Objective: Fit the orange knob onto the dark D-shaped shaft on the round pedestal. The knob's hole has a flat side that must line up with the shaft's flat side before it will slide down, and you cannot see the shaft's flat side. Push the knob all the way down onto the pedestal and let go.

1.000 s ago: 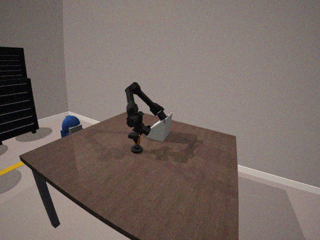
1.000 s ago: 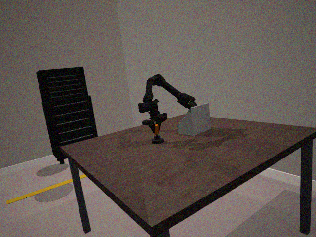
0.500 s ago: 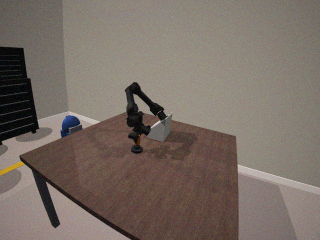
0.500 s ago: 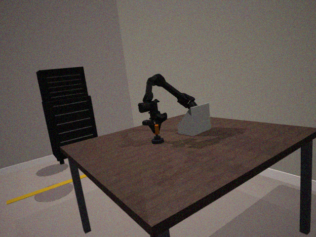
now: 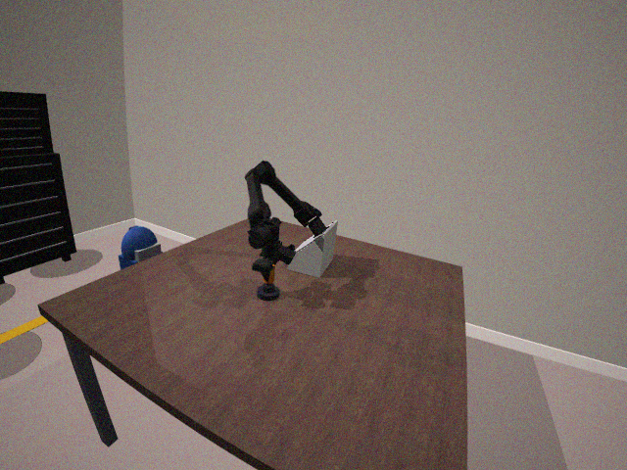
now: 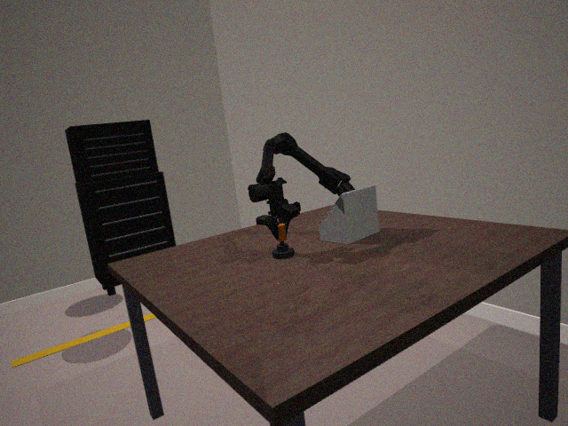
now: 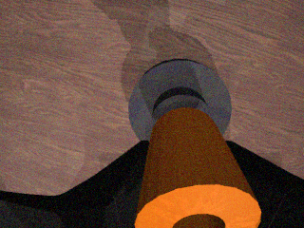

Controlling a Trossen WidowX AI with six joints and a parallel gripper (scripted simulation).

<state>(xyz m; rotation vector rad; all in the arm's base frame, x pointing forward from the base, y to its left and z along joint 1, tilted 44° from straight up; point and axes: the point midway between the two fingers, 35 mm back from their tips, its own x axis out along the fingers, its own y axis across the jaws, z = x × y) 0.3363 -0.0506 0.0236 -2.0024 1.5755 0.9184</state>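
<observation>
The orange knob (image 5: pixel 271 274) (image 6: pixel 281 232) (image 7: pixel 187 157) is upright, its bright ring-shaped top with a round hole facing the wrist camera. My gripper (image 6: pixel 281 233) is shut on it, with a dark finger on each side in the wrist view. The dark round pedestal (image 5: pixel 267 293) (image 6: pixel 282 253) (image 7: pixel 216 97) stands on the table under the knob. In the exterior view the knob's lower end is above the pedestal's wide base, at its narrower raised part. The shaft is hidden, and I cannot tell how far the knob is over it.
A grey-white angular block (image 5: pixel 314 257) (image 6: pixel 355 217) stands beside the arm's base on the brown table (image 5: pixel 329 364) (image 6: pixel 293 311). A black slatted cabinet (image 5: pixel 30 202) (image 6: pixel 123 206) and a blue rounded object (image 5: pixel 138 243) stand beyond the table.
</observation>
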